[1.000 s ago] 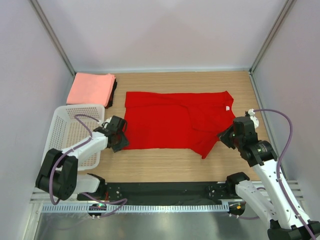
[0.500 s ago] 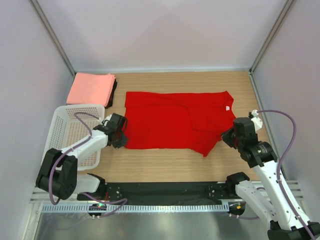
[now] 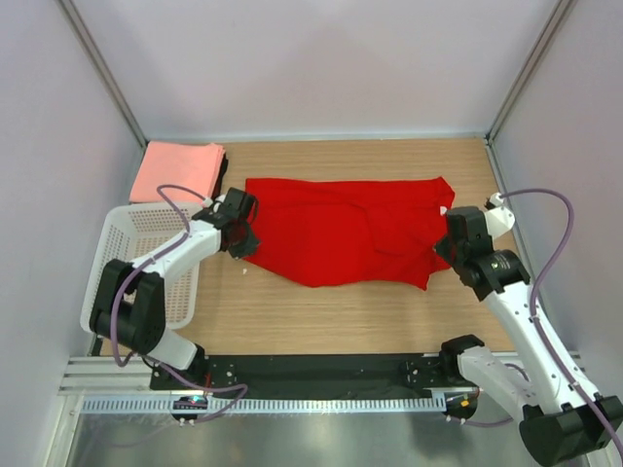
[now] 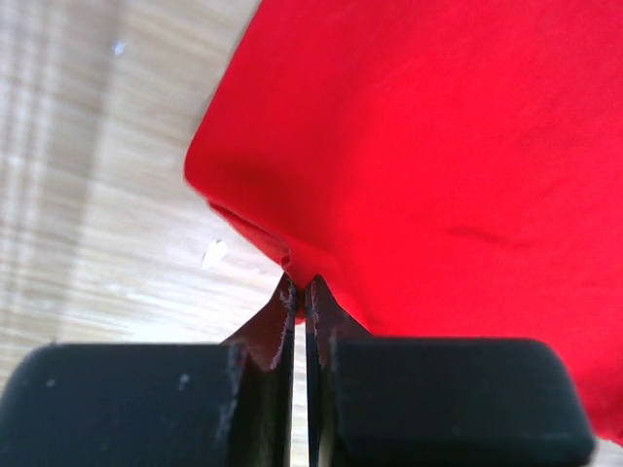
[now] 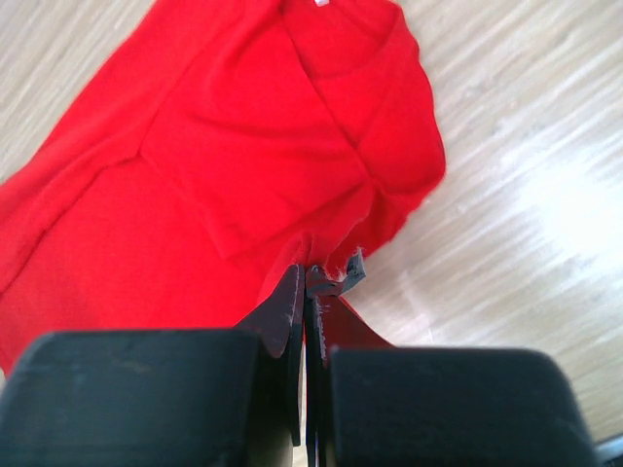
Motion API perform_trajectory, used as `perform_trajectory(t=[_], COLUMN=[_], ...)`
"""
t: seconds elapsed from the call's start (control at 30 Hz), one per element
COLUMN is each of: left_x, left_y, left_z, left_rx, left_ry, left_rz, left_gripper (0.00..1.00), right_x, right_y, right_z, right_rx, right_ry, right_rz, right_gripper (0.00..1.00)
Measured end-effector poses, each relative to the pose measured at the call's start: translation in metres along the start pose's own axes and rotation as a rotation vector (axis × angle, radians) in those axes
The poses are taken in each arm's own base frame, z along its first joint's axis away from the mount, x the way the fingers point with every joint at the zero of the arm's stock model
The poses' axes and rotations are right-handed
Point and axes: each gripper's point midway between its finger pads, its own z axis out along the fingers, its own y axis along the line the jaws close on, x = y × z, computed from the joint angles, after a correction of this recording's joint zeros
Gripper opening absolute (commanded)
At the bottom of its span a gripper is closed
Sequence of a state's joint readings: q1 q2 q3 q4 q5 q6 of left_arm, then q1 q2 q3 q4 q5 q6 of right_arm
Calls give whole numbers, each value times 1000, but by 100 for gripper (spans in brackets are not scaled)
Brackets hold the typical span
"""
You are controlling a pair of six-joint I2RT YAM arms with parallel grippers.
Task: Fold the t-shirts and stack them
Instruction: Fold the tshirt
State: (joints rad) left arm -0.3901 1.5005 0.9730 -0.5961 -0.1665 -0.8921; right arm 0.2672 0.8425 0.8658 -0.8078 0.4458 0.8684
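Note:
A bright red t-shirt [image 3: 341, 229] lies spread across the middle of the wooden table, its near edge lifted and pulled inward. My left gripper [image 3: 243, 233] is shut on the shirt's near left corner [image 4: 292, 263], which hangs from the tips above the wood. At the shirt's right side, my right gripper [image 3: 446, 251] is shut on its near edge [image 5: 316, 258]; the collar [image 5: 341, 39] shows beyond. A folded salmon-pink t-shirt [image 3: 175, 172] lies at the back left on top of a dark one [image 3: 222, 175], of which only an edge shows.
A white mesh basket [image 3: 136, 258] stands at the left, beside my left arm. Grey walls close in the table on three sides. A small white speck [image 3: 242, 271] lies on the wood near the left gripper.
The left gripper closed on the shirt's near left corner and rose toward the back. Both grippers carried the near edge away from the table front, so the shirt's front edge now lies farther back.

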Motion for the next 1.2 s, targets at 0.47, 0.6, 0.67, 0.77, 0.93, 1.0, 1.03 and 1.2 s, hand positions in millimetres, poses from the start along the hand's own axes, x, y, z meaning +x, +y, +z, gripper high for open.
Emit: perform_trajectory(t=[0.47,0.6,0.67,0.77,0.93,1.0,1.03,1.2], left_x=[-46,-59,-67,-77,-91,-94,-94,-92], left_y=[-8,-16,-22,-31,-41,-41,-39,-28], left_z=[34,46,52,56,57,58,59,66], left_rx=[-87,-96,-94,-86,-79,-86,-91,-130], left_ry=[4,6,5,-1,-15,-18,-17,3], left_rz=[-28,-39,-43,-48,-54,-57,-58,-65], left_gripper=[0,0,0,0,0,0,0,0], right_x=[-49,-51,-45,-39,-53,-62,-65,-72], right_y=[19,18,17,20,37,44,47,57], right_z=[60,91,103,115,124,127,128,137], right_rx=[87,95,93,82,37,21,15,-2], right_ry=[-42,-2,33,71,71,56,50,48], right_rz=[-13,-13,-20,-34,-39,-40,-44,-67], right_gripper=[1,1,1,1,1,1,1,1])
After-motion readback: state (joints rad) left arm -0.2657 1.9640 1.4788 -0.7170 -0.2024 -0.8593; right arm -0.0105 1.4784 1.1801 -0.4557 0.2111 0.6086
